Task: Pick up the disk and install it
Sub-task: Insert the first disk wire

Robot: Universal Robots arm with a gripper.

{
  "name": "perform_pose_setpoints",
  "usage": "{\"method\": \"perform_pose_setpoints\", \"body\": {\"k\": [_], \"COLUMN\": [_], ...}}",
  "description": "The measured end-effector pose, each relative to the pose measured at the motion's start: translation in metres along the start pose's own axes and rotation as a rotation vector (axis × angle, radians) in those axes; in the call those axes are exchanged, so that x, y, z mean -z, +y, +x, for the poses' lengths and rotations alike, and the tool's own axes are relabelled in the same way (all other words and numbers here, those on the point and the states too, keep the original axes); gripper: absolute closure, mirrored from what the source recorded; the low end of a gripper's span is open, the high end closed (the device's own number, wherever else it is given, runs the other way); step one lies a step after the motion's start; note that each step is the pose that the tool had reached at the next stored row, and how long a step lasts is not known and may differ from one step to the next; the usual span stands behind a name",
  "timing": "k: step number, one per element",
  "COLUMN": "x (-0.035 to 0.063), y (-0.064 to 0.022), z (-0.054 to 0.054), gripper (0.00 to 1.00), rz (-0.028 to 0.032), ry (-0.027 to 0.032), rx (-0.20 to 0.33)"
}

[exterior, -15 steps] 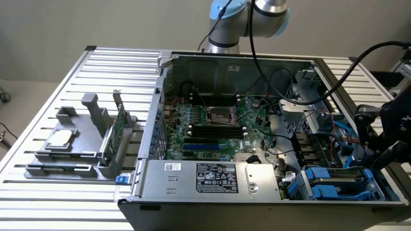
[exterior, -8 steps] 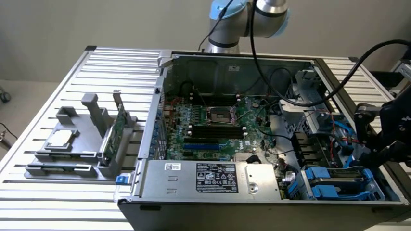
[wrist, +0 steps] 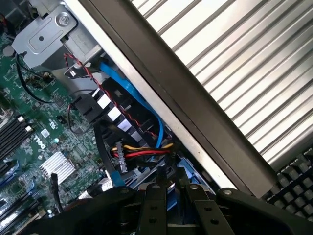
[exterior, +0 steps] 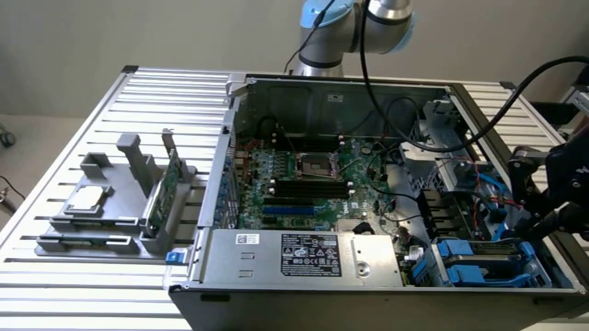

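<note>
The disk [exterior: 485, 258] stands on edge in the drive bay at the near corner of the open computer case, at the exterior view's right; it is a grey slab framed by its blue carrier. My black gripper [exterior: 538, 224] hangs just above and beside the disk's outer end, over the case's side wall. In the wrist view my gripper [wrist: 178, 196] points down at blue carrier plastic [wrist: 188, 171] right in front of it. It seems to grip the carrier.
The case's dark side wall [wrist: 205, 122] runs next to the gripper. Red, yellow and blue cables [wrist: 142, 147] cross close in front of it. The power supply [exterior: 304, 255] sits beside the bay. A grey fixture [exterior: 101, 207] holds a silver chip and a green card.
</note>
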State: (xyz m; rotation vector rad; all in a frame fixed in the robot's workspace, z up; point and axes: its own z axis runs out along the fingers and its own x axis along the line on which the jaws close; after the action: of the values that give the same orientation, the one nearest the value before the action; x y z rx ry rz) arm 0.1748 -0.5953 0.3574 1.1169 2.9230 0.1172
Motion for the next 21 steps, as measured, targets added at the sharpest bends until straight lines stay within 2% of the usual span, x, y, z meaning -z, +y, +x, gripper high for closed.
{"method": "perform_pose_setpoints", "body": {"k": [6, 11, 21], "x": [-0.0004, -0.0016, -0.0015], "y": [-0.0018, -0.0044, -0.0093], "z": [-0.0016, -0.0039, 0.0005], "gripper": [0.78, 0.78, 0.78], "rz": [-0.0010, -0.0015, -0.0062], "ry": [-0.0041, -0.0060, -0.0040], "rx": [-0.057, -0.082, -0.118]}}
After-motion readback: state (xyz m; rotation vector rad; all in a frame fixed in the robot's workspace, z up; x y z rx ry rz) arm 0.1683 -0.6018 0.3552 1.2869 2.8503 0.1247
